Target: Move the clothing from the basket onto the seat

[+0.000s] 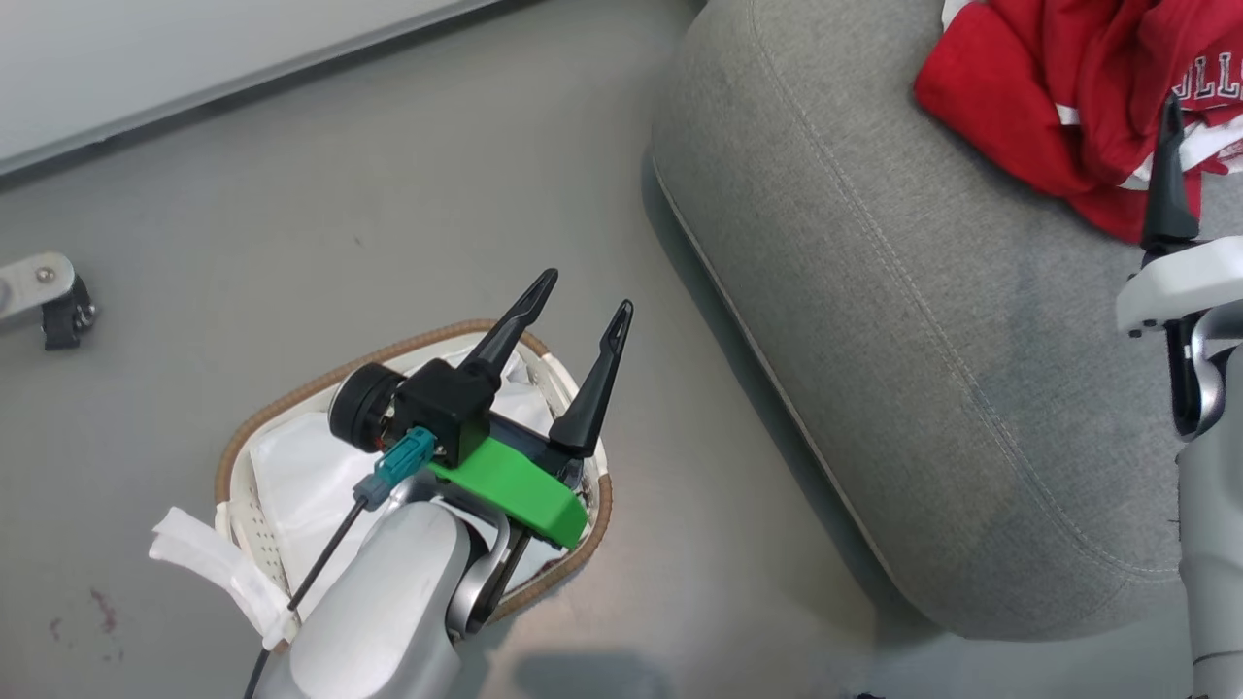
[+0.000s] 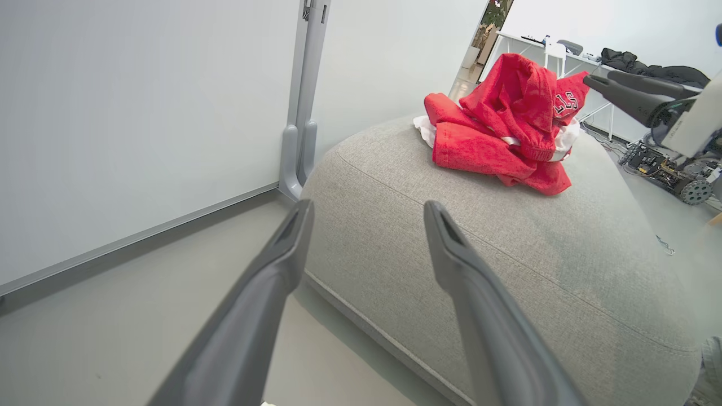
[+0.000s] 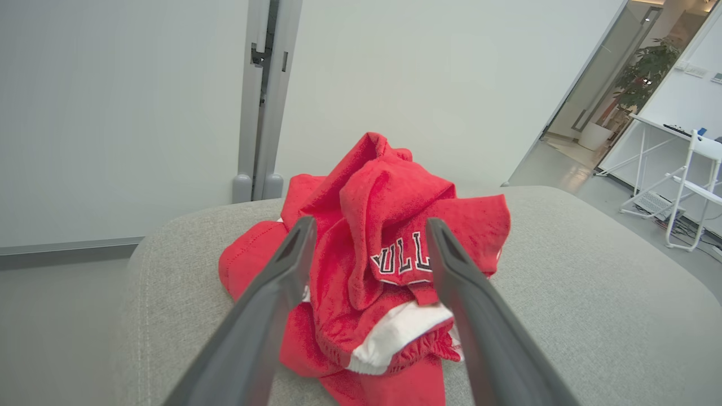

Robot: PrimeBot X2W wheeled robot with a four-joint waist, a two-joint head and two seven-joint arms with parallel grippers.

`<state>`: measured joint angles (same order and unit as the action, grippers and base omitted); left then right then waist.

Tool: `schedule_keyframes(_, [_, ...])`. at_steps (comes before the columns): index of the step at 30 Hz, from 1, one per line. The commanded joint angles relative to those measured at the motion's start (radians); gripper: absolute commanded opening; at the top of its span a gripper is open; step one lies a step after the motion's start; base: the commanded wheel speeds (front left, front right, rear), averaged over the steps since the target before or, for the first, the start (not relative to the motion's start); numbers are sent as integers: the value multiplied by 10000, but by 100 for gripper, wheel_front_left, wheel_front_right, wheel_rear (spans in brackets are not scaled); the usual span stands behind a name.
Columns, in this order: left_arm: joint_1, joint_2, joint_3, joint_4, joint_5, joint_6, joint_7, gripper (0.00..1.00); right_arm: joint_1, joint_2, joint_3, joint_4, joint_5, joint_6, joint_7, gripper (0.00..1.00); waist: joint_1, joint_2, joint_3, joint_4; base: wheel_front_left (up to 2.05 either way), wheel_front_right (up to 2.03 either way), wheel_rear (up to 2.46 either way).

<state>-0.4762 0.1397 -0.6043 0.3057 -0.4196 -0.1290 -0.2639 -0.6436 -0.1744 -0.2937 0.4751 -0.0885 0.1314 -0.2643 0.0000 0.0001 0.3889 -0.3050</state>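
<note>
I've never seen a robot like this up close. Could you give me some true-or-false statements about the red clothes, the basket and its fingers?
1. The red clothing lies on the grey seat. True.
2. The basket holds red clothing. False: the part of its inside that is in view holds just a white liner.
3. The right fingers are clamped on the clothing. False: they are spread apart.
4. The left fingers are open above the basket. True.
5. The basket stands on the seat. False: it stands on the floor beside it.
</note>
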Motion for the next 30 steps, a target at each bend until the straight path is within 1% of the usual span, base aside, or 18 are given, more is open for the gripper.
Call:
schedule_keyframes(1, [286, -66, 179, 81, 105, -31, -6, 100, 304, 32, 192, -150, 152, -15, 1, 100, 0, -1, -934, 158, 0, 0, 0])
schedule_keyframes(9, [993, -277, 1228, 380, 409, -31, -6, 100, 1121, 380, 1160, -674, 739, -15, 1, 100, 0, -1, -1697, 987, 0, 0, 0])
schedule_keyframes(13, [1315, -435, 2170, 411, 643, -31, -5, 100, 1541, 558, 1560, -868, 967, -15, 1, 100, 0, -1, -1957, 1569, 0, 0, 0])
schedule_keyframes(17, [1675, -498, 2985, 536, 995, -31, -5, 100, 1853, 745, 2052, -800, 1119, -15, 1, 100, 0, -1, -2134, 2051, 0, 0, 0])
schedule_keyframes(25, [2270, -698, 4788, 745, 1667, 3, -6, 100, 2254, 1032, 2393, -680, 1242, -15, -1, 100, 0, -1, -2396, 2849, 0, 0, 0])
schedule_keyframes(30, [2743, -801, 5578, 1100, 2117, 43, -6, 100, 2613, 1128, 2544, -523, 1298, -15, 1, 100, 0, -1, -2610, 3185, 0, 0, 0])
